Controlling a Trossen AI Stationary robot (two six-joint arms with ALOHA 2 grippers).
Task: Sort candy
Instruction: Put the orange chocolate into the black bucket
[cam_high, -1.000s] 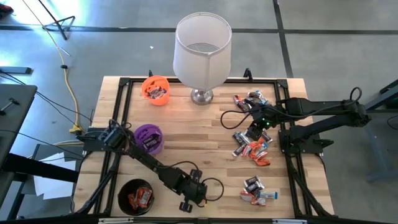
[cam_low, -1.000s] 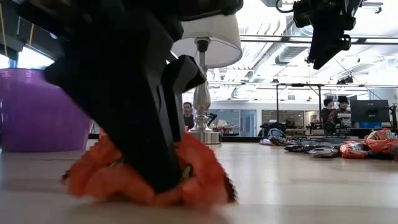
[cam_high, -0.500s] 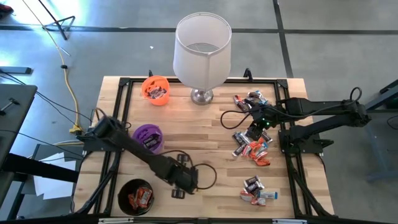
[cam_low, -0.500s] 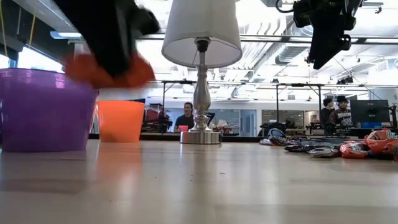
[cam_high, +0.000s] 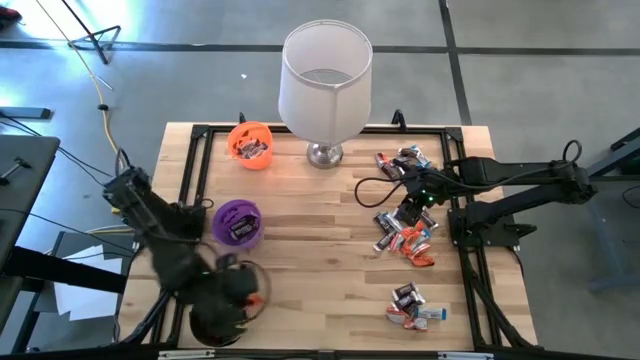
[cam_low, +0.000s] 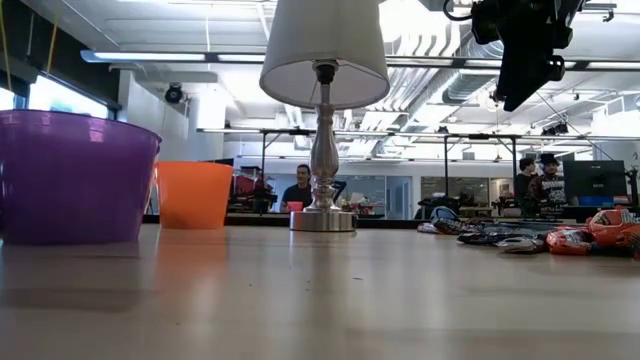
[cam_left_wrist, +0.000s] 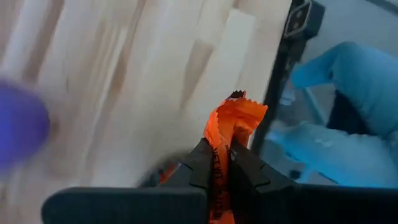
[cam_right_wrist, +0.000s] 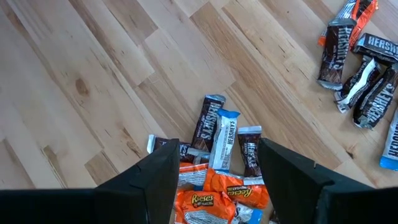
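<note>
The left gripper is pinched nearly shut on an orange-wrapped candy, whose long axis runs straight out from between the fingertips, its crimped end sticking past them. In the high view this gripper hangs just right of the black cup at the table's near left corner, so the cup is not yet directly beneath the held piece, and the coming move is, I judge, a carry farther left over the cup before the release. The purple cup stands just beyond the gripper, the orange cup farther off by the lamp. Well away on the far side, the right gripper hovers with its fingers spread wide and empty, directly above a cluster of Reese's and Hershey's candies. It is by far the nearer arm to the unsorted heap still on the wood.
</note>
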